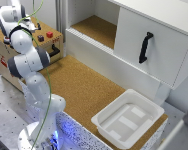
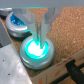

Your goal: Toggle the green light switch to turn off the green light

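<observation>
One round green switch (image 2: pixel 36 50) is glowing on the wooden box (image 2: pixel 60 35), facing straight up at the wrist camera, with a blue switch (image 2: pixel 17 22) just beside it. The jaws (image 2: pixel 38 34) are sitting nearly closed, their fingertips (image 2: pixel 35 31) pressing on the lit cap and gripping nothing. Cork desk (image 1: pixel 89 90) is lying open beyond the box.

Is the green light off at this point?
No, in the wrist view the green light glows bright, with the gripper right above it.
</observation>
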Controlling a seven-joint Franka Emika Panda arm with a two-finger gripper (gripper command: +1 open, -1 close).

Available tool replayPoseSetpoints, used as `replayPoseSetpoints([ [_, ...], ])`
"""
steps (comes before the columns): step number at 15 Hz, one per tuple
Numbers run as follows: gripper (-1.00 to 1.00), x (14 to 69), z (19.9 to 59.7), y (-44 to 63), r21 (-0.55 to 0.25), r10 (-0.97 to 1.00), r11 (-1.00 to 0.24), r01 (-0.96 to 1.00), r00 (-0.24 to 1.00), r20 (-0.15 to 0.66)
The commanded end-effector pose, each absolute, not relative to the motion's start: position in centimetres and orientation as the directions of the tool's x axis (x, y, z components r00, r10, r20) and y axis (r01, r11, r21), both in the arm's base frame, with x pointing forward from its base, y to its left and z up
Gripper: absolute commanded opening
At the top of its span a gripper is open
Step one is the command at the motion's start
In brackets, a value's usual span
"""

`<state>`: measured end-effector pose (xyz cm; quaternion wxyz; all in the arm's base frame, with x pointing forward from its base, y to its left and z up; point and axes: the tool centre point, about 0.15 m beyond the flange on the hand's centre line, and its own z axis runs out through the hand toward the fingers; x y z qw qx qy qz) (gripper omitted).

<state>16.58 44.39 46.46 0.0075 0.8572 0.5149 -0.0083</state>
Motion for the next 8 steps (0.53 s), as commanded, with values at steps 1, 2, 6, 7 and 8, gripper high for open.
replayPoseSetpoints([
  [1,-1.0,17.7,43.5,44.8,-0.001,0.837,-0.536,0.844,0.532,-0.128],
  [2,-1.0,17.7,43.4,45.0,-0.001,0.839,-0.532,0.847,0.527,-0.132],
  [6,-1.0,18.1,49.4,44.1,0.062,0.801,-0.597,0.8,0.598,-0.004],
  [7,-1.0,18.4,51.6,43.5,0.05,0.775,-0.632,0.774,0.631,0.029],
  [8,1.0,18.7,53.2,43.2,0.046,0.757,-0.653,0.756,0.651,0.05],
])
